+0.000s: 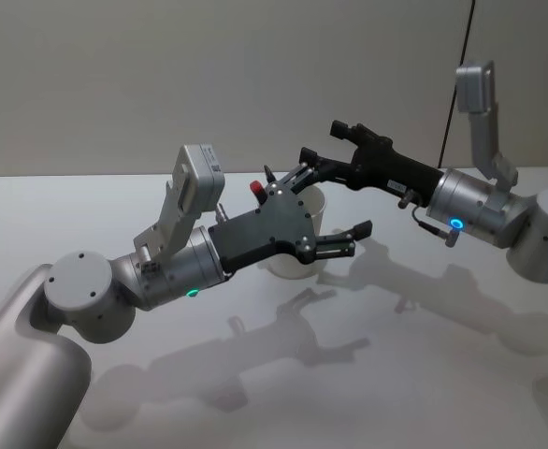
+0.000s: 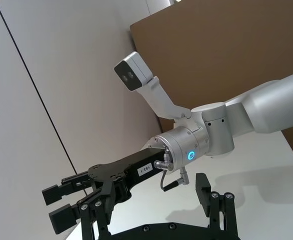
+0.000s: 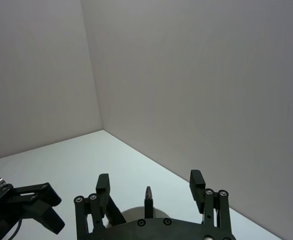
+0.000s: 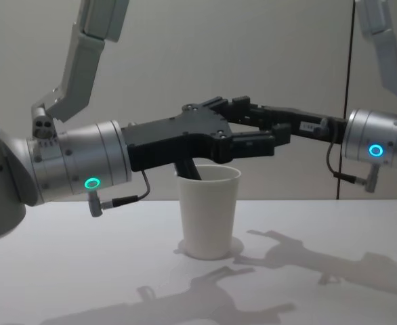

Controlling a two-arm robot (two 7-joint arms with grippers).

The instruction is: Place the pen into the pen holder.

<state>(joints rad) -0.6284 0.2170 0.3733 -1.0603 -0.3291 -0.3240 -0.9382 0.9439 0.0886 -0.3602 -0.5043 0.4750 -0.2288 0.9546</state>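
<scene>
Fingers (image 1: 349,245) spread; pen (image 4: 188,169) leans in cup (image 4: 209,211).

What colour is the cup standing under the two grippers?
Plain white, no print. The cup shows best in the chest view, standing upright on the table.

The cup (image 4: 209,211), plain white paper, tapered, with a rolled rim, stands upright on the table (image 4: 83,271). The pen (image 4: 187,169), dark with a red end (image 1: 257,190), leans inside it, tip down.

Head above, chest level, wrists outward
</scene>
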